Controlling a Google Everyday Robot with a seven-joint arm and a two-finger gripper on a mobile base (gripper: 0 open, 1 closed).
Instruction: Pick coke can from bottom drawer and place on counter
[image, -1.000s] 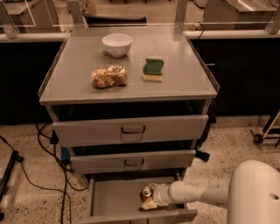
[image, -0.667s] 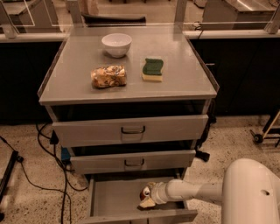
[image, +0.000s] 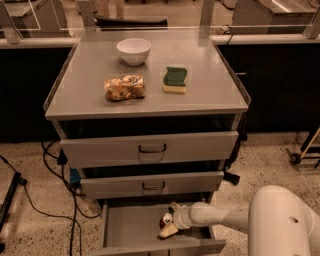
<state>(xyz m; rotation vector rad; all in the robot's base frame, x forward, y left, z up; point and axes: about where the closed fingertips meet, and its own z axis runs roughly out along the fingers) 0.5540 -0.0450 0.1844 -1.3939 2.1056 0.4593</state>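
The pick is judged at the can: the tool (image: 168, 228) is seen at the coke can (image: 165, 219) inside the bottom drawer (image: 131, 229), its hold cannot be told, and a firm grip before the lift to the tabletop (image: 212, 97) is called for.

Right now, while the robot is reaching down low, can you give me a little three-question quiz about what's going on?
1. True or false: the coke can stands on the counter.
2. Where is the gripper? A: above the counter. B: inside the open bottom drawer, right at the coke can. C: on the floor beside the cabinet.
3. How many things lie on the counter?

Key
1. False: it is in the bottom drawer.
2. B.
3. Three: the white bowl, the snack bag and the sponge.
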